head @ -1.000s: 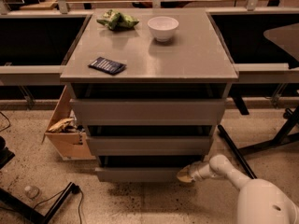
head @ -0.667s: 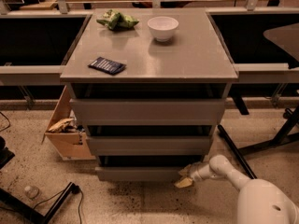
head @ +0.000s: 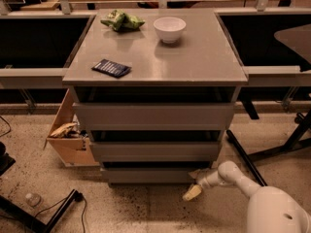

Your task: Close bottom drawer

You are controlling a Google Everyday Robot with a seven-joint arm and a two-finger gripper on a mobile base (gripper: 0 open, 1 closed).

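Down near the floor, my hand (head: pixel 194 184) sits at the right end of the bottom drawer (head: pixel 150 174), with my white arm (head: pixel 233 176) reaching in from the lower right corner of the view. The 2 fingers stand apart with nothing between them: the upper one is up against the right end of the drawer front, and the pale yellow lower one (head: pixel 191 193) points down and left toward the speckled floor (head: pixel 146 208). The bottom drawer is the lowest of the 3 in the grey cabinet (head: pixel 228 103), below the middle drawer (head: pixel 155 151) and the taller top drawer (head: pixel 153 115). Its slim, flat front faces me with a dark gap above it, and I cannot tell how far out it stands. On the worktop (head: pixel 194 57) a white bowl (head: pixel 169 29) sits near the back, a green bag (head: pixel 121 20) lies just left of it, and a dark blue packet (head: pixel 112 68) lies toward the front left. Beside the cabinet's left side is an open cardboard box (head: pixel 68 147) with crumpled stuff in it, and a small bottle (head: pixel 31 198) lies on the floor at the lower left.
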